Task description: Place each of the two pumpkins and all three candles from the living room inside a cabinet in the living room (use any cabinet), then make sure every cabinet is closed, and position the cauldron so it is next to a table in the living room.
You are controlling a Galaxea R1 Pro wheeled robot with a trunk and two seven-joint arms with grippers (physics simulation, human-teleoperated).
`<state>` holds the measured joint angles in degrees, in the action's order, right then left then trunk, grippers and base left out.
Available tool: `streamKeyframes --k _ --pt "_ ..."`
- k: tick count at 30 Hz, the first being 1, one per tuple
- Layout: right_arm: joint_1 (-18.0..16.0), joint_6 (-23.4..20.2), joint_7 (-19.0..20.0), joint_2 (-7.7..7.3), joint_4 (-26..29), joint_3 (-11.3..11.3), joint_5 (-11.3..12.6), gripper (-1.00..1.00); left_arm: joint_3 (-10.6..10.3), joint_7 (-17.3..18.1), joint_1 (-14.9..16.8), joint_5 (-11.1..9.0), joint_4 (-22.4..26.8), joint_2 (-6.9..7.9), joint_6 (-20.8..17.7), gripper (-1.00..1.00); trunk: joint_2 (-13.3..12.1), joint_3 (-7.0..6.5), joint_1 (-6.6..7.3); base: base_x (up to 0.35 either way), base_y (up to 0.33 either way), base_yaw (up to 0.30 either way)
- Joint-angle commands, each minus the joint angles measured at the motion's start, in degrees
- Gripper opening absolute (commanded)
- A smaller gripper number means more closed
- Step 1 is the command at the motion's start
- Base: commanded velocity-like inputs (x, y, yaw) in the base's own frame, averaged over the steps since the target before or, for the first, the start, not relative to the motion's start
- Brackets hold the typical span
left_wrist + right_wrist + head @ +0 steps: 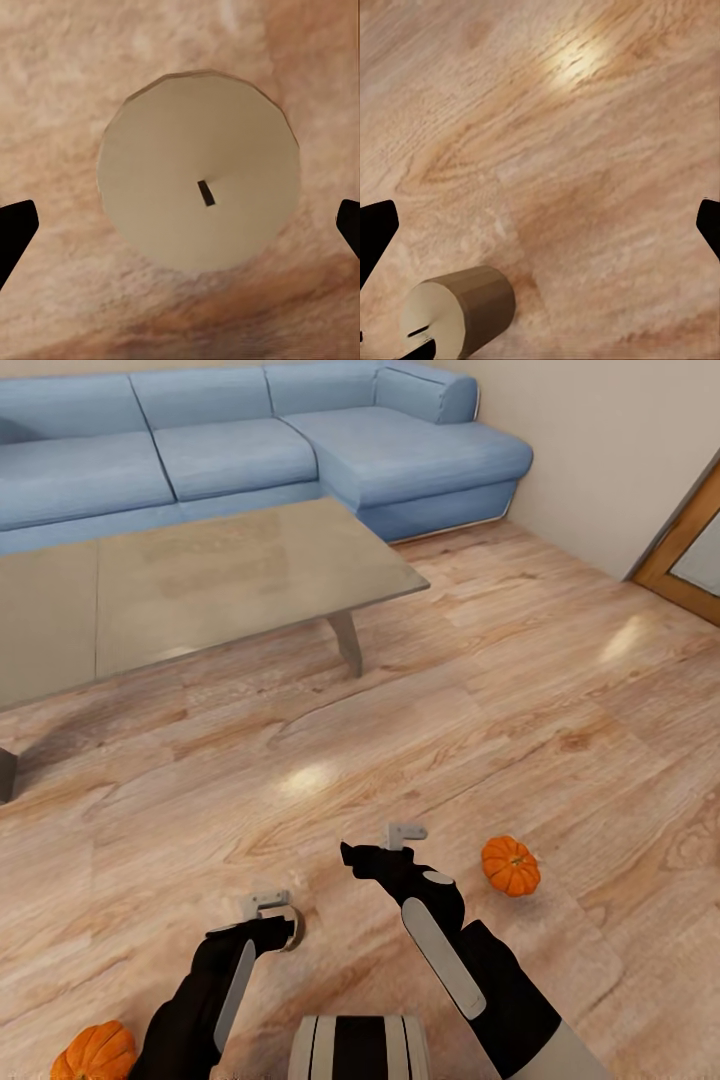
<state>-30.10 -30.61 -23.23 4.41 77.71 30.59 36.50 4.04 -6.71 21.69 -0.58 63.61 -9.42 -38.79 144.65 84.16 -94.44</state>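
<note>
A pale beige candle stands on the wooden floor, seen from straight above with its dark wick up. My left gripper hangs open over it, one fingertip to each side and neither touching. In the head view my left gripper points down near my base. My right gripper is open over bare floor, and its wrist view shows a candle off to one side. One orange pumpkin sits on the floor to the right of my right arm. Another pumpkin lies at the lower left. The cabinet and cauldron are out of view.
The glass-topped table stands ahead on the left, with a blue corner sofa behind it. A wooden door frame is at the right wall. Open wooden floor lies between the table and my arms.
</note>
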Motion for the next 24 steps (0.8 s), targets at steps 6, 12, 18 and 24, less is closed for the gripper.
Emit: streamKeyframes --k 6,12,18,24 --pt "-0.04 -0.06 -0.59 -0.01 -0.01 0.08 0.62 1.00 -0.83 -0.14 0.02 -0.12 -0.30 0.05 1.22 1.00 0.10 1.37 -0.14 0.000 0.000 0.000" --pt "-0.04 -0.06 -0.59 -0.01 -0.01 0.10 0.57 1.00 -0.95 -0.14 0.02 -0.05 -0.60 0.02 1.84 1.00 0.15 2.26 -0.24 0.000 0.000 0.000" --pt "-0.04 -0.06 -0.59 -0.01 -0.01 0.17 0.51 1.00 -0.96 -0.14 0.02 -0.03 -0.62 0.02 1.87 1.00 0.22 3.37 -0.37 0.000 0.000 0.000" --pt "-0.04 -0.06 -0.59 -0.01 -0.01 0.17 0.50 1.00 -0.96 -0.14 0.02 -0.03 -0.62 0.01 1.94 1.00 0.25 3.81 -0.43 0.000 0.000 0.000"
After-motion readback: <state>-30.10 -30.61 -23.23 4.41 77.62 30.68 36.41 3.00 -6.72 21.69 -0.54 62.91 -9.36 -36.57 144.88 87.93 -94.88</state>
